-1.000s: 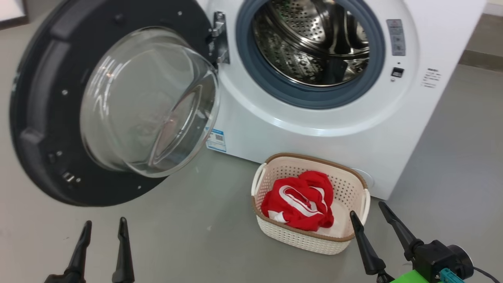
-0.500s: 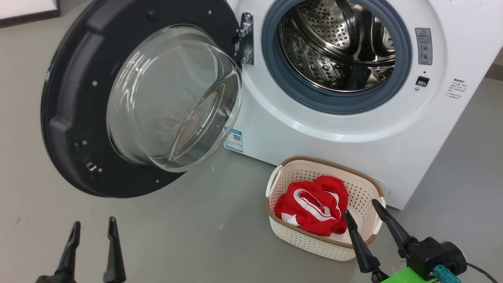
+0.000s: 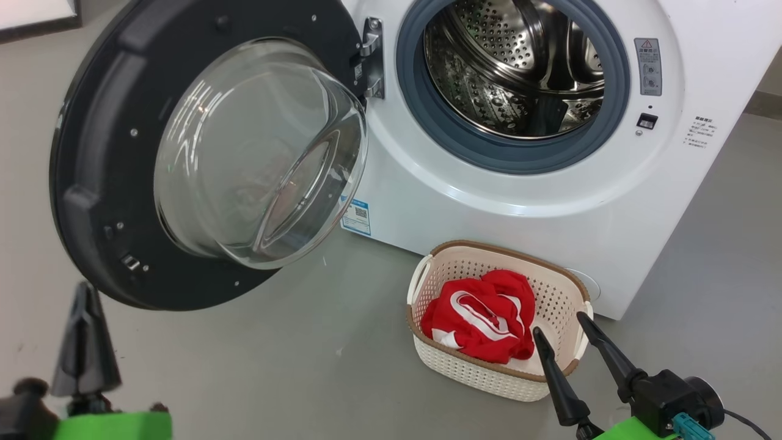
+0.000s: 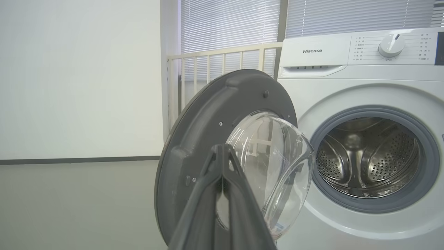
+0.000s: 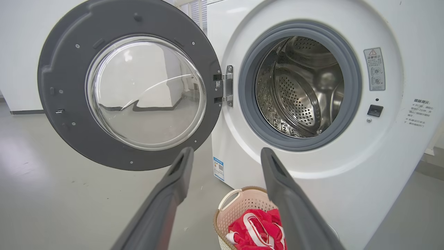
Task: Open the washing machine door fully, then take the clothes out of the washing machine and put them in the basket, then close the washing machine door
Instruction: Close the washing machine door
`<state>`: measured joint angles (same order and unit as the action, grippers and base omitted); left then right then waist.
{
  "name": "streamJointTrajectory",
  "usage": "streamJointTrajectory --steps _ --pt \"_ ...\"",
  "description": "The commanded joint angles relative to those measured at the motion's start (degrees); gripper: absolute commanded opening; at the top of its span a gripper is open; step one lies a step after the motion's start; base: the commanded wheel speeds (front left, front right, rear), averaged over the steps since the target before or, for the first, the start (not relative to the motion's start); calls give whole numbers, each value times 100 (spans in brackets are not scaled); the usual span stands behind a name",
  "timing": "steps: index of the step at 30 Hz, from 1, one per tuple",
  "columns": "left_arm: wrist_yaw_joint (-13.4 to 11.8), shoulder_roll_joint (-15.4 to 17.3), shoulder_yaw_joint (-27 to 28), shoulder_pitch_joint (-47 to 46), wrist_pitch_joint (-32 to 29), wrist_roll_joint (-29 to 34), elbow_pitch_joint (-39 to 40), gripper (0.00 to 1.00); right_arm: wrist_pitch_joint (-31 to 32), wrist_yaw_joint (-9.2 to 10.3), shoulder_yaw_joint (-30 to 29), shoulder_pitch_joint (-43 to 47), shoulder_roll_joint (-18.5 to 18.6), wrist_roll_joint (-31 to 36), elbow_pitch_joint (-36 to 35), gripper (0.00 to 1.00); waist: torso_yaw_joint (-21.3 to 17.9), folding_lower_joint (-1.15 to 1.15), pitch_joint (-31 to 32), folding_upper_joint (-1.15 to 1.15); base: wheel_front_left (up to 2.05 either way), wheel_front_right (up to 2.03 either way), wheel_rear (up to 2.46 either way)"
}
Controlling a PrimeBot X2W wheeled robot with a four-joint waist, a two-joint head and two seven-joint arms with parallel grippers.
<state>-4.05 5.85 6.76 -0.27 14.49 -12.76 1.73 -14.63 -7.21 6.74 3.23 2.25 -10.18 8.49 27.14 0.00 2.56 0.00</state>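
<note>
Through the head camera I am seeing the left gripper (image 3: 85, 293) rising at eight o'clock. Its two long dark fingers are pressing together into one blade, clenched on nothing. Its tip is sitting at the lower edge of the large round washing machine door with its glossy black rim and bulging glass bowl (image 3: 91, 153), and I cannot tell whether they are touching. That door is hanging wide open at ten o'clock. The right gripper (image 3: 559, 324) is pointing up from five o'clock, fingers spread and empty. The bright red clothes with white stripes (image 3: 482, 318) are lying in the small cream perforated plastic basket with a brown rim (image 3: 476, 373). It is standing on the floor just before the big white front-loading washing machine (image 3: 489, 201).

The left wrist camera is looking along the closed left gripper (image 4: 222, 148) at the door (image 4: 201, 132) turned nearly edge-on. It is also showing the machine's round white control dial (image 4: 391, 45) at two o'clock.

The right wrist camera is facing the door (image 5: 62, 104) squarely. The parted right gripper (image 5: 226, 151) is framing the basket (image 5: 229, 208) and clothes (image 5: 256, 229) at six o'clock.
</note>
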Motion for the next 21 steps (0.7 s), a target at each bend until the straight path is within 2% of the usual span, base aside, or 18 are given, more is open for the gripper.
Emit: streamJointTrajectory --steps 1,7,11,17,21 --pt "14 142 283 -393 49 -36 183 0 -37 -28 148 -163 63 5 -112 100 -13 0 -10 0 0 0 0" --pt "201 196 742 -1314 50 -319 -74 0 -37 -28 192 -174 63 99 -47 100 -53 0 -67 0 0 0 0" --pt "282 347 987 -1951 50 -403 -476 0 -37 -28 208 -179 63 129 7 100 -96 0 -42 0 0 0 0" --pt "545 518 1269 -2974 51 -823 -1421 0 -37 -28 244 -160 63 213 44 100 -180 0 4 0 0 0 0" --pt "619 619 1470 -3623 16 -1201 -2284 0 -37 -28 289 -142 63 230 69 100 -240 0 35 0 0 0 0"
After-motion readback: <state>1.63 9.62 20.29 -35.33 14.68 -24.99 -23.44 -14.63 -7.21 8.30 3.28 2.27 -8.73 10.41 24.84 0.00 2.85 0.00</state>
